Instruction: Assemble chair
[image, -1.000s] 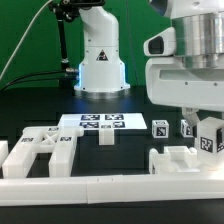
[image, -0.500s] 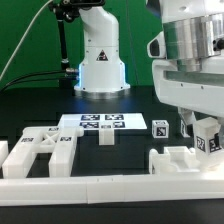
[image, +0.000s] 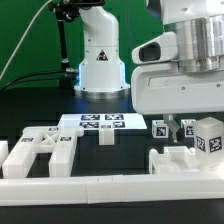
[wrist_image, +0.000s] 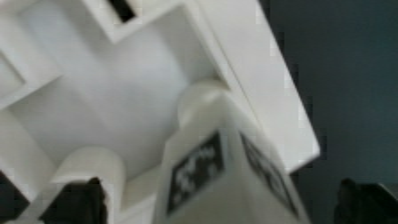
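The chair lies in loose white tagged parts. A framed piece (image: 38, 152) is at the exterior view's left, and a small block (image: 105, 137) sits in the middle. A notched slab (image: 183, 160) and upright square legs (image: 210, 137) are at the right. My gripper (image: 180, 124) hangs low over the right-hand parts, its fingers mostly hidden behind them. In the wrist view a tagged square leg (wrist_image: 228, 165) stands between the dark fingertips (wrist_image: 79, 200) of my gripper (wrist_image: 222, 205). There is a gap on each side. The jaws are open and hold nothing.
The marker board (image: 100, 122) lies flat behind the small block. A low white rim wall (image: 110, 186) runs along the front. The robot base (image: 100, 60) stands at the back centre. More tagged leg tops (image: 160, 128) stand under the hand.
The hand has moved toward the exterior view's left over the right-hand parts. The upright tagged leg at the right has turned. The other parts on the table have not moved.
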